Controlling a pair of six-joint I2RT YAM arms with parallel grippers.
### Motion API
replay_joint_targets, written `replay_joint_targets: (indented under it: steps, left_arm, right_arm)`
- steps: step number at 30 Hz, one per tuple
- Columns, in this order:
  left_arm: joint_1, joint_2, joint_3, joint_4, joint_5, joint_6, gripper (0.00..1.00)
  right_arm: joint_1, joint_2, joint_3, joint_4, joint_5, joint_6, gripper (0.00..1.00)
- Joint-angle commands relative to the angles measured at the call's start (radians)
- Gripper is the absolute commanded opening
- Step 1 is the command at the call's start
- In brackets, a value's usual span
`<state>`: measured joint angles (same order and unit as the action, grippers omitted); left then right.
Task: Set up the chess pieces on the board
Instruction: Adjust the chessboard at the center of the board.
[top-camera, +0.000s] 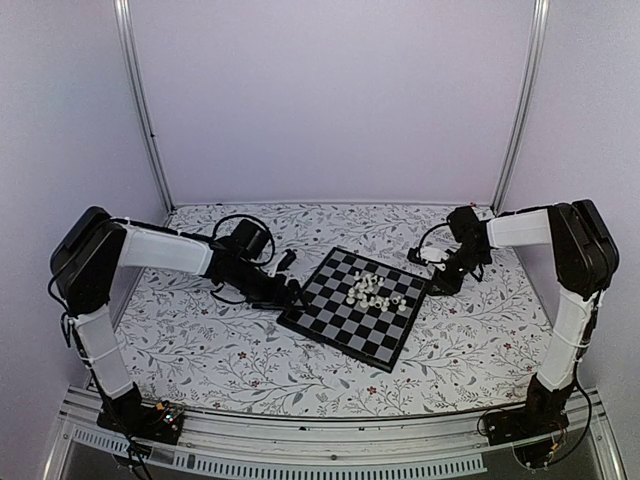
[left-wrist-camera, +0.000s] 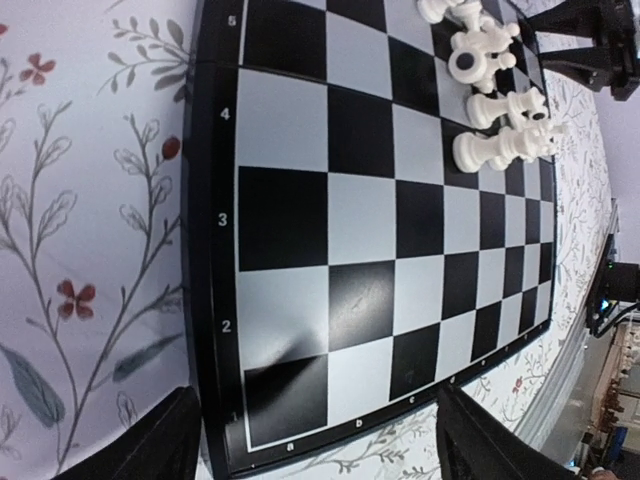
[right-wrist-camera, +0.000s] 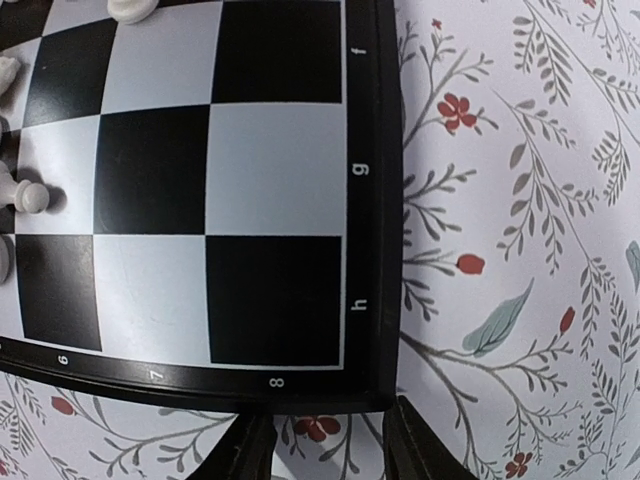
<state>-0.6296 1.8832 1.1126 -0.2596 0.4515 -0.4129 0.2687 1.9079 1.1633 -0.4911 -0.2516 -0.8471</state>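
The board (top-camera: 340, 318) lies turned like a diamond in the middle of the table. Several small white chess pieces (top-camera: 375, 292) stand and lie in a loose cluster on its far right part. My left gripper (top-camera: 294, 297) is low at the board's left corner, open and empty. In the left wrist view the gripper (left-wrist-camera: 320, 452) straddles the a1 corner of the board (left-wrist-camera: 300, 250), and the pieces (left-wrist-camera: 500, 110) are far ahead. My right gripper (top-camera: 438, 284) is partly closed and empty at the board's right corner. In the right wrist view this gripper (right-wrist-camera: 325, 450) sits just short of the h8 corner of the board (right-wrist-camera: 270, 300), and a white pawn (right-wrist-camera: 30, 196) stands at the left edge.
The table (top-camera: 200, 340) has a floral-patterned cover. Pale walls and two metal uprights (top-camera: 140, 100) close in the back and sides. The right arm shows as a dark shape (left-wrist-camera: 590, 50) beyond the pieces in the left wrist view.
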Motion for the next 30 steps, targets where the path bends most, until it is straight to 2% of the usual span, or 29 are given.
replay_joint_targets:
  steps: [1, 10, 14, 30]
  left_arm:
    - [-0.026, -0.109, -0.09, 0.037, -0.03, -0.044, 0.82]
    - [-0.046, -0.259, -0.258, 0.063, -0.073, -0.093, 0.82]
    - [-0.062, -0.284, -0.301, 0.078, -0.071, -0.106, 0.82]
    - [-0.203, -0.298, -0.312, 0.075, -0.117, -0.138, 0.81]
  right_arm:
    - [0.056, 0.084, 0.041, -0.005, -0.01, 0.023, 0.39]
    - [0.091, 0.185, 0.221, -0.061, -0.042, 0.046, 0.39]
    - [0.091, 0.196, 0.251, -0.068, -0.074, 0.062, 0.39]
    - [0.111, 0.266, 0.351, -0.072, -0.116, 0.124, 0.4]
